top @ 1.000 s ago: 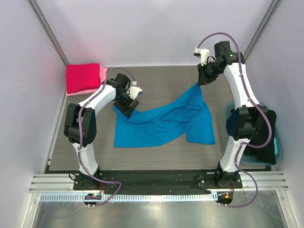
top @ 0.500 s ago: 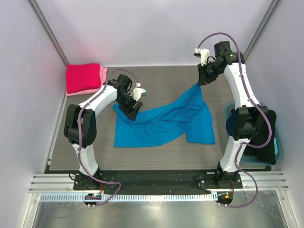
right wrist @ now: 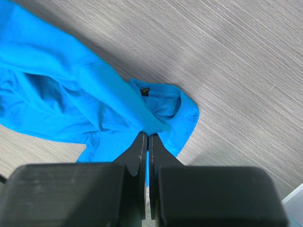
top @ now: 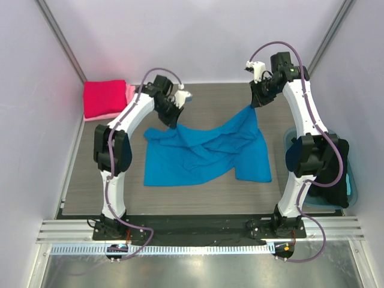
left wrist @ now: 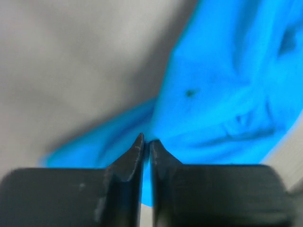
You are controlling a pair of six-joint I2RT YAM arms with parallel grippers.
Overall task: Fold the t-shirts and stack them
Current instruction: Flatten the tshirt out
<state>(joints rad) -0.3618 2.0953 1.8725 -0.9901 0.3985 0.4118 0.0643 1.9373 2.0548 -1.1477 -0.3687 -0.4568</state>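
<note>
Left gripper sits farther back now; it and right gripper both pinch blue shirt. Spreading step: next, you stretch it flat.

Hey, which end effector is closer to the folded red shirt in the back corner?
Left. The left end effector pinches the blue shirt just right of the red shirt; the right end effector grips it much farther away.

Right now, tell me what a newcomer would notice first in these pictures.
The bright blue shirt stands out, crumpled across the middle of the table, with the left gripper and the right gripper each shut on a far part of it and holding that part up. At the far left corner a folded red shirt lies on a pink shirt.
</note>
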